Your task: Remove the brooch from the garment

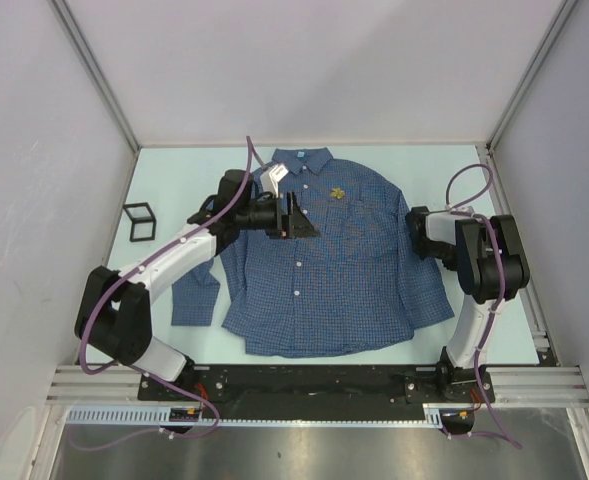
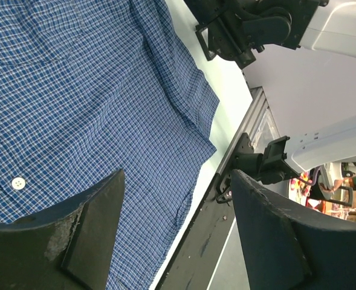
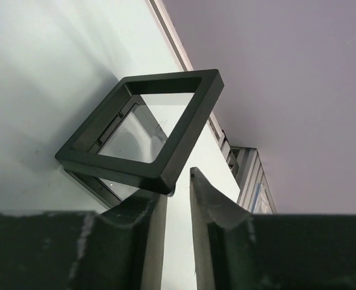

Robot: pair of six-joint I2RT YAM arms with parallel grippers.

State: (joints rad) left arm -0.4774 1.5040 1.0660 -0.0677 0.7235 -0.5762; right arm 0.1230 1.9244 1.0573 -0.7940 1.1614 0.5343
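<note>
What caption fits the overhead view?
Left gripper hovers open over the shirt, brooch still pinned.

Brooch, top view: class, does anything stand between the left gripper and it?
Nothing visible does. The left gripper, jaws open, is over the garment near its button line. Only flat checked cloth lies between it and the brooch.

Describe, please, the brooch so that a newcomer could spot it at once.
Find the blue checked shirt lying flat on the table. On its chest, just below the collar, sits the brooch: a tiny yellow-gold flower shape, unlike the plain white buttons down the front.
</note>
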